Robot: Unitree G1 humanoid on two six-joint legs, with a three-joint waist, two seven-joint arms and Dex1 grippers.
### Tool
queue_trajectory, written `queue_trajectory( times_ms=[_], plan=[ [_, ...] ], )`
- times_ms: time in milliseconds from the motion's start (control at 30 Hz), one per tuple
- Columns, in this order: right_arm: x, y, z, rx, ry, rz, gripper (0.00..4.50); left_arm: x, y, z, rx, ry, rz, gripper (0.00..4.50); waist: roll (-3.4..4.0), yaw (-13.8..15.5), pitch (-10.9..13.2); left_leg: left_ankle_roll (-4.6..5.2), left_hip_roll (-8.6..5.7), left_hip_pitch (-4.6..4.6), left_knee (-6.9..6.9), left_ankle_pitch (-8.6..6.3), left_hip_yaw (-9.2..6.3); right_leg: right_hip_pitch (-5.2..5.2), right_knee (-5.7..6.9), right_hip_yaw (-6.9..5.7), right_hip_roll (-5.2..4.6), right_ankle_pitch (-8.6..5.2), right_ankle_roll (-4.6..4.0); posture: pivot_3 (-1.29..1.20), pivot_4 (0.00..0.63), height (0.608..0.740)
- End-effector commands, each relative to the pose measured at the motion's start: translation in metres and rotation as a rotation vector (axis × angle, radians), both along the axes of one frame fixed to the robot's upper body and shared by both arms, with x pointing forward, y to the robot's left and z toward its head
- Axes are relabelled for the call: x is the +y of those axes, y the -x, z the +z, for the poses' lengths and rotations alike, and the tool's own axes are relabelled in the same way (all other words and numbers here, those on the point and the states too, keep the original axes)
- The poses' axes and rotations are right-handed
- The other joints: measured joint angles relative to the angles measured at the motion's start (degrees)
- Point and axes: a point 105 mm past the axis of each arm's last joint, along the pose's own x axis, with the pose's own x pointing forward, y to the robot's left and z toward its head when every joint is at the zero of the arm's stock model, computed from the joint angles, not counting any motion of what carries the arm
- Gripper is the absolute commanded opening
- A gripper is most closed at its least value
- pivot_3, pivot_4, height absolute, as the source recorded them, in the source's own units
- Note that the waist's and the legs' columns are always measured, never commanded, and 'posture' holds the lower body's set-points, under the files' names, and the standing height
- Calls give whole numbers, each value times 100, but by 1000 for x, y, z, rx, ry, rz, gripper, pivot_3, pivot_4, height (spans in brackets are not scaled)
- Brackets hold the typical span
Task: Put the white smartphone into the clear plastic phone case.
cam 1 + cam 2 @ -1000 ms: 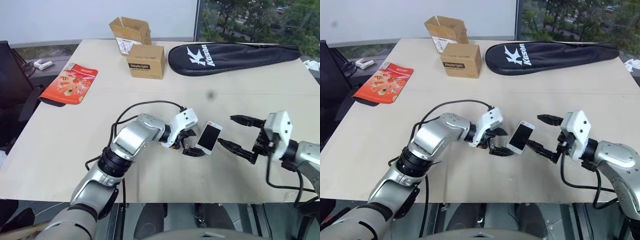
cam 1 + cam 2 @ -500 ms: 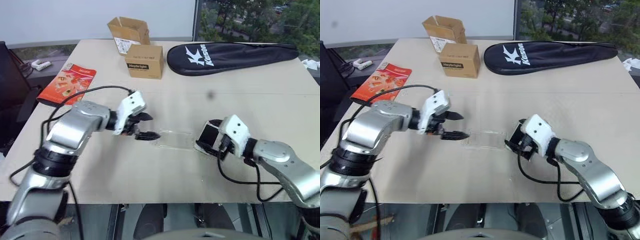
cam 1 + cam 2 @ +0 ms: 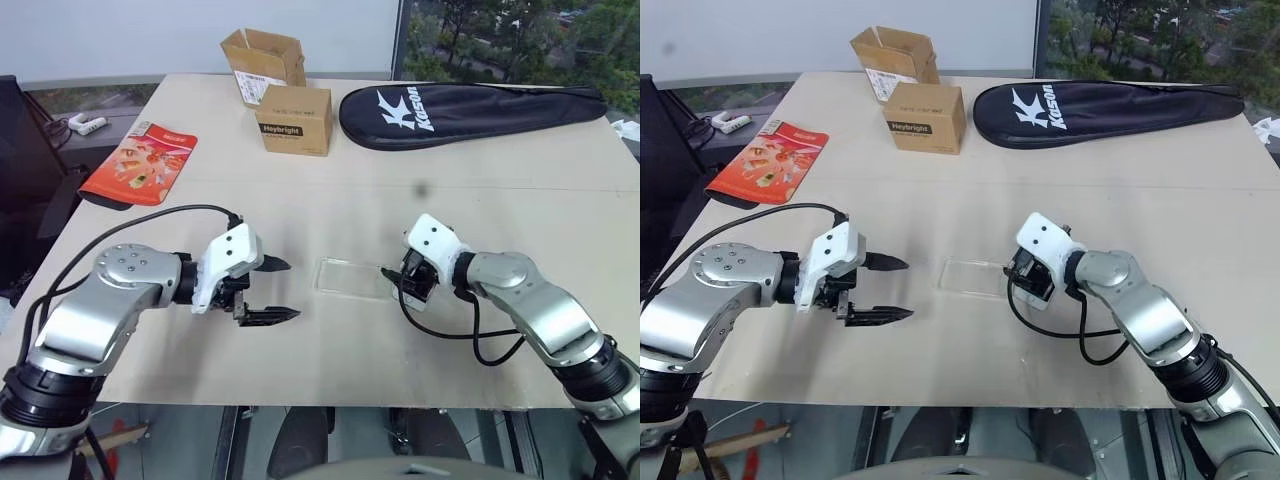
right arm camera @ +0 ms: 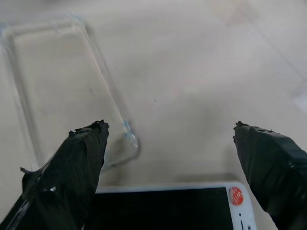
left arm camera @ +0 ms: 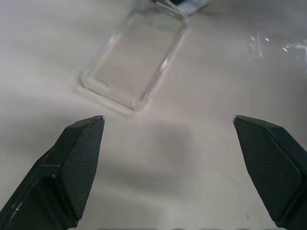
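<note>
The clear plastic phone case (image 3: 352, 277) lies flat in the middle of the table, also seen in the left wrist view (image 5: 134, 67). The white smartphone (image 4: 163, 206), black screen up with its red mark at one end, spans the space between my right gripper's fingers (image 4: 81, 163), which stand wide. It lies on the table. My right gripper (image 3: 402, 287) hovers over it just past the case's right end. My left gripper (image 3: 293, 289) hovers open and empty a short way left of the case, pointing at it.
At the back stand two cardboard boxes (image 3: 262, 58) (image 3: 294, 120) and a black racket bag (image 3: 470, 102). A red packet (image 3: 138, 165) lies at the far left. The table's front edge (image 3: 330, 404) runs close below both grippers.
A second ago my left gripper was beside the smartphone. The right gripper has come down over it at the case's right end. The left gripper has drawn back to the left, empty.
</note>
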Motion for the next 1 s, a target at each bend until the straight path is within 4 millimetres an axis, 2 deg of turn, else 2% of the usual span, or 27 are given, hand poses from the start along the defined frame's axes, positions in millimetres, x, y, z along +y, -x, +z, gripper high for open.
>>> queue_trajectory(
  times_ms=[33, 333, 800, 900, 1000],
  plan=[
    [-4, -3, 8, -25, 20, -18, 4500, -2, -1, 16, -58, 22, -5, 4476, 0, -8, 0, 0, 0, 0, 0, 0, 0, 0, 0, 0, 0, 0, 0, 0, 150, 740],
    [-12, 3, 3, 24, 63, -19, 4500, -2, -4, 17, -64, 24, -1, 4476, 1, -10, 0, 0, 0, 0, 0, 0, 1, 0, 0, 0, 0, 0, 0, 0, 150, 740],
    [-6, 17, -7, 114, 133, 43, 4500, -5, -4, 16, -68, 28, 4, 4476, 0, -11, 0, 0, 0, 0, 0, 0, -1, 0, 0, -1, 0, 0, 0, 0, 150, 740],
    [-14, 18, -11, 120, 178, 33, 4500, -5, -4, 16, -69, 28, 4, 4476, 0, -5, 0, 0, 0, 0, -1, 0, -1, 0, -1, -1, 0, 0, 0, 0, 150, 740],
    [-32, 15, -15, 91, 282, 6, 4500, -6, -5, 17, -71, 37, 2, 4476, 0, 12, -1, 0, -3, 0, 0, 0, 0, 1, -3, -2, -3, 0, 0, 0, 150, 740]
  ],
)
